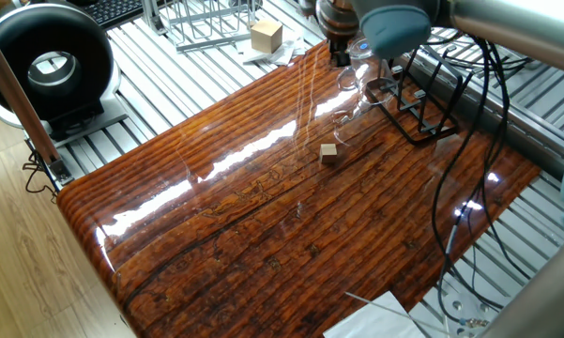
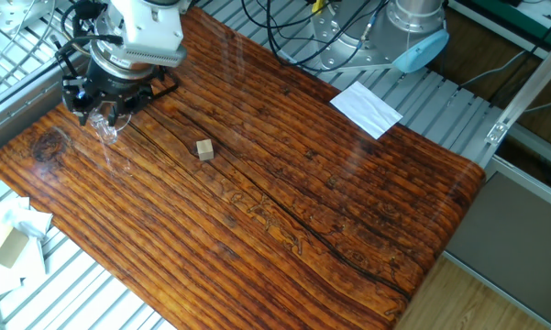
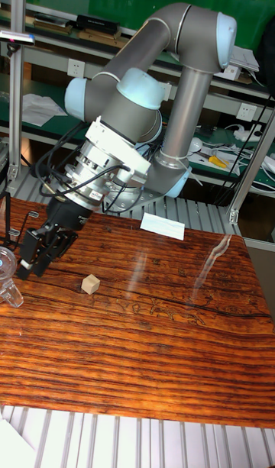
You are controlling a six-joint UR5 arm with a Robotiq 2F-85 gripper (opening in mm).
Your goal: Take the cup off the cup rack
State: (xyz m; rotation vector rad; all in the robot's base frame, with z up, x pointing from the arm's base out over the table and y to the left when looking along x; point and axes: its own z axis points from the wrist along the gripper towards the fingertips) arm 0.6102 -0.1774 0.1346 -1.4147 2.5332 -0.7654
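Note:
The clear glass cup (image 1: 358,73) hangs tilted on the near end of the black wire cup rack (image 1: 415,105), at the table's far right. From the other side the cup (image 2: 106,130) shows just below my gripper (image 2: 101,103). In the tall view the cup (image 3: 7,274) sits at the left edge, with the gripper (image 3: 33,264) close to its right. The gripper's (image 1: 340,56) dark fingers stand apart, angled down beside the cup, with nothing visibly between them. Part of the rack (image 2: 161,88) is hidden behind the wrist.
A small wooden cube (image 1: 329,153) lies on the table (image 1: 263,216) near the cup. A larger wooden block (image 1: 266,36) and a silver wire frame (image 1: 206,23) stand beyond the far edge. Cables (image 1: 469,113) hang over the right side. White paper (image 2: 367,106) lies near the arm's base.

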